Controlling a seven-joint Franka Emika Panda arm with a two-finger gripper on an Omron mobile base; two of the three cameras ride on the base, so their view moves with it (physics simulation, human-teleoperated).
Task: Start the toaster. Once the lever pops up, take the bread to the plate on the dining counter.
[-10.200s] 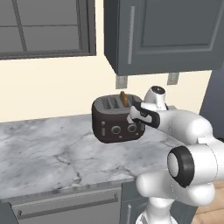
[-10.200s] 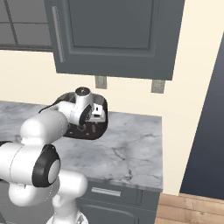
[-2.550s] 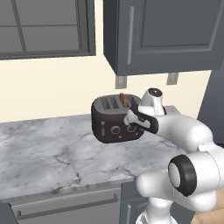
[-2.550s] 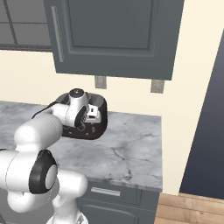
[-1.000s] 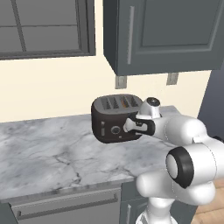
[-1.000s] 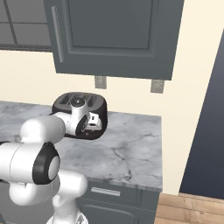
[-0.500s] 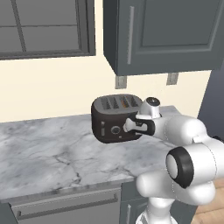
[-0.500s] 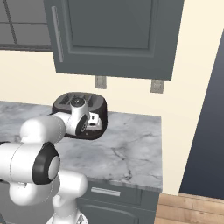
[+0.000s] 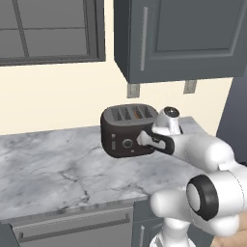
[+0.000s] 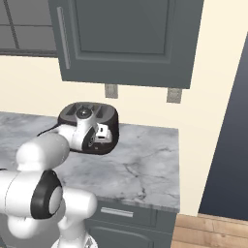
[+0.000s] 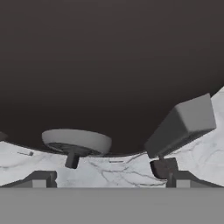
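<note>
**Gripper spread at the toaster's front face**

Seen from the left base view, going left to right: a wide stretch of bare marble bench (image 9: 53, 169) on the left, running out to the front edge above a grey drawer front (image 9: 72, 229). Open room there for moving, with a dark window frame (image 9: 48, 29) well above on the wall. Then the toaster (image 9: 126, 129), dark and glossy, set toward the back of the bench near the cream wall, with slots on top and a tan sliver of the bread (image 9: 139, 112) showing in one slot. Small pale-marked lever (image 9: 113, 143) on the front left, a round knob (image 9: 127, 143) just beside it. Gripper (image 9: 144, 140) right at the front face, to the right of the knob; contact with the toaster hard to tell. Overhead, a grey wall cabinet (image 9: 183, 38) hanging above the toaster, with clear air between cabinet bottom and toaster top.

From the right base view: toaster (image 10: 92, 118) partly hidden behind the white wrist, then a free run of bench (image 10: 140, 164) to the right as far as its right edge, beside a dark tall panel (image 10: 227, 145).

In the hand view: toaster wall (image 11: 109, 65) very close, a knob (image 11: 76, 142) at lower left, a grey block-shaped tab (image 11: 181, 124) at right; gripper (image 11: 107, 177) spread wide, nothing between its fingers (image 11: 41, 178).
</note>
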